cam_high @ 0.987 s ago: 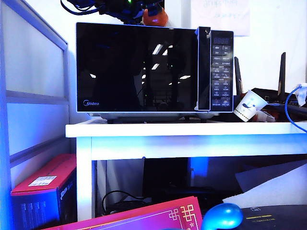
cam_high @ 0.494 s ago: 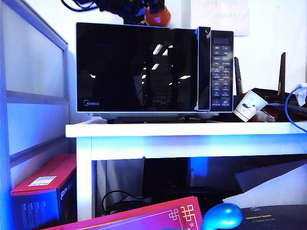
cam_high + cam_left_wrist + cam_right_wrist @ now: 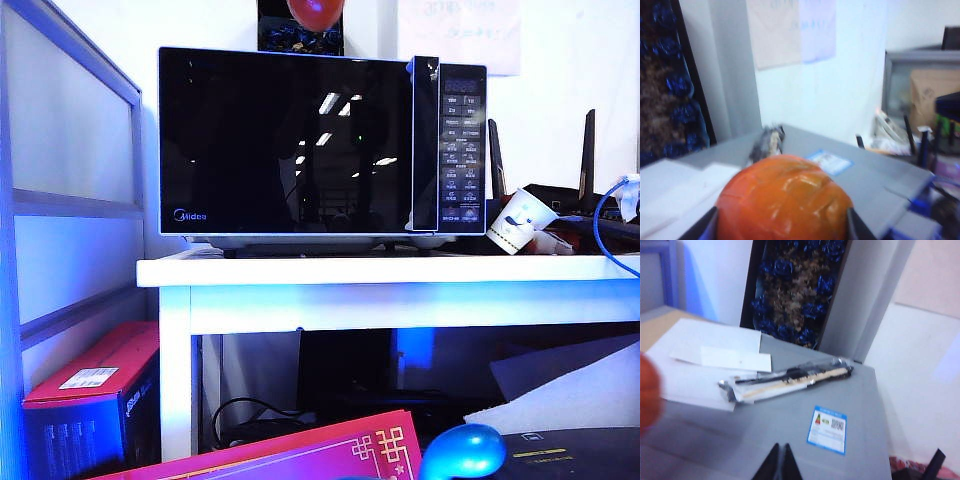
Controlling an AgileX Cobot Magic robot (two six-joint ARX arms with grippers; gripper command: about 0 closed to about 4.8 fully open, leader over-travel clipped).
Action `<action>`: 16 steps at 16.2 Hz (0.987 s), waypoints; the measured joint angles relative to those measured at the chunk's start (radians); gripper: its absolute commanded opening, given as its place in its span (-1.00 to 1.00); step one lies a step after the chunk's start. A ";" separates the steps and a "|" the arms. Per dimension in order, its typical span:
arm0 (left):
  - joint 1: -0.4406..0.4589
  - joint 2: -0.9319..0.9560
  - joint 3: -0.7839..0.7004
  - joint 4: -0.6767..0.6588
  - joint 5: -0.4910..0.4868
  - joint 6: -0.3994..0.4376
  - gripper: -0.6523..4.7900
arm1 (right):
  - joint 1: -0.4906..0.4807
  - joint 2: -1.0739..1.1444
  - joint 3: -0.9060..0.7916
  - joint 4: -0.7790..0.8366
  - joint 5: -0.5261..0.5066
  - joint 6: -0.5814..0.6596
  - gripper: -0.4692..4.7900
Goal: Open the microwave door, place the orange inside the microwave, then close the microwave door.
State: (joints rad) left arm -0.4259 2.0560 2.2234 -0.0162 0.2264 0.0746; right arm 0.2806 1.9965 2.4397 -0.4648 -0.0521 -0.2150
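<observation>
The microwave (image 3: 322,148) stands on the surface (image 3: 390,272) with its door (image 3: 285,142) closed, a cup (image 3: 520,221) just right of it, the orange (image 3: 784,199) above its top between the left gripper's (image 3: 782,227) jaws, and the right gripper (image 3: 780,462) nearby.

"Midea" (small, lower left) marks the microwave door (image 3: 285,140).

Exterior view: low and frontal, facing the microwave (image 3: 322,145) on its white table (image 3: 390,270), level with the closed microwave door (image 3: 285,142). Left wrist view: close above the grey top of the oven, looking across it past the orange (image 3: 784,200), clamped in the left gripper (image 3: 782,227). Right wrist view: also above that top, angled down past the closed right gripper (image 3: 780,462). Shared by both wrist views: the blue sticker (image 3: 826,429) and the wrapped packet (image 3: 790,380).
</observation>
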 measured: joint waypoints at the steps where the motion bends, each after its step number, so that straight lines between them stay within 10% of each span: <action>1: 0.000 -0.024 0.000 -0.059 0.001 0.000 0.27 | 0.000 -0.006 0.000 -0.016 0.000 -0.001 -0.84; 16: 0.000 -0.379 0.001 -0.649 0.303 -0.002 0.27 | 0.000 -0.249 0.002 -0.492 0.033 -0.003 -0.84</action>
State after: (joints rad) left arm -0.4263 1.6772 2.2242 -0.6647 0.5297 0.0731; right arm 0.2810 1.7477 2.4416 -0.9569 -0.0193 -0.2184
